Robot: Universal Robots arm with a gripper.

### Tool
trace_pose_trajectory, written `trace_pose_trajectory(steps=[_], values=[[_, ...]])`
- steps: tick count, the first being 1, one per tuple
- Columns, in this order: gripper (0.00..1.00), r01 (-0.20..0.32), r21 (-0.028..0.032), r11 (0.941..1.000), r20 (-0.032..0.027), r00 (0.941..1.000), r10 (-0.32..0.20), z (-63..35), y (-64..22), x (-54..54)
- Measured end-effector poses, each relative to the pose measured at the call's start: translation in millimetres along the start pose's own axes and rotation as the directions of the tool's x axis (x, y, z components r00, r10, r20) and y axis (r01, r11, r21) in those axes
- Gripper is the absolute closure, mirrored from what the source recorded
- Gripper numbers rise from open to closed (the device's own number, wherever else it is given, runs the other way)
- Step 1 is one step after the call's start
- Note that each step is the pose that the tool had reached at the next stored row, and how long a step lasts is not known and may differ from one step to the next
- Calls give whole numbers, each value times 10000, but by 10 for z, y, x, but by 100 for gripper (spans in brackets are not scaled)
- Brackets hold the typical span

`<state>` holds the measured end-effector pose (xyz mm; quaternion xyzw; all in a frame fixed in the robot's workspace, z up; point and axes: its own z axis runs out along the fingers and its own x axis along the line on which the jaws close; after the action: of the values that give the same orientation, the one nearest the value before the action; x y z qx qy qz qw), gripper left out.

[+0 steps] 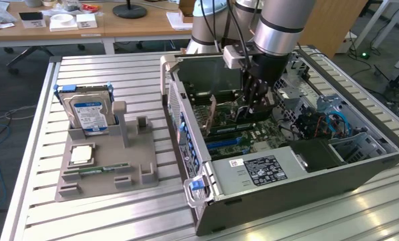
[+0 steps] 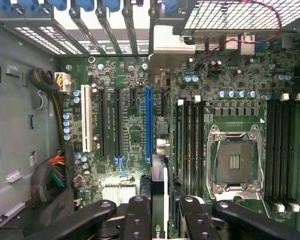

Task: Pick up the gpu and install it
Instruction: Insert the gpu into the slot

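Wrist view, nearest: the gripper [image 2: 160, 216] is clamped on the gpu [image 2: 160, 187], which is seen edge-on between the dark fingers [image 2: 136, 215] with its green logo just showing. Beyond it: the motherboard [image 2: 130, 100], with the card just beside the long blue slot [image 2: 149, 120] and running parallel to it. The empty processor socket [image 2: 235, 160] lies further off.

Exterior view: the arm reaches down into the open computer case [image 1: 286, 201]. The grey holder [image 1: 142, 178] on the table [image 1: 119, 221] carries a hard drive [image 1: 89, 113] and a memory stick [image 1: 95, 170].

Progress, as judged: pick-up and transfer into the case are done. Whether the card's edge has entered a slot cannot be told, so seating and release are taken as outstanding.
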<state>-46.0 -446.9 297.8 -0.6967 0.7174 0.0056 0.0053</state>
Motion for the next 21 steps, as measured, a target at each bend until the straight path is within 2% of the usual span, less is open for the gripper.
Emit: trace_pose_trajectory(steps=[11, 21], values=[[74, 243, -2, 9997, 38, 9997, -243, 111, 46, 9], [74, 326, -4, 9995, 39, 9995, -326, 190, 78, 26]])
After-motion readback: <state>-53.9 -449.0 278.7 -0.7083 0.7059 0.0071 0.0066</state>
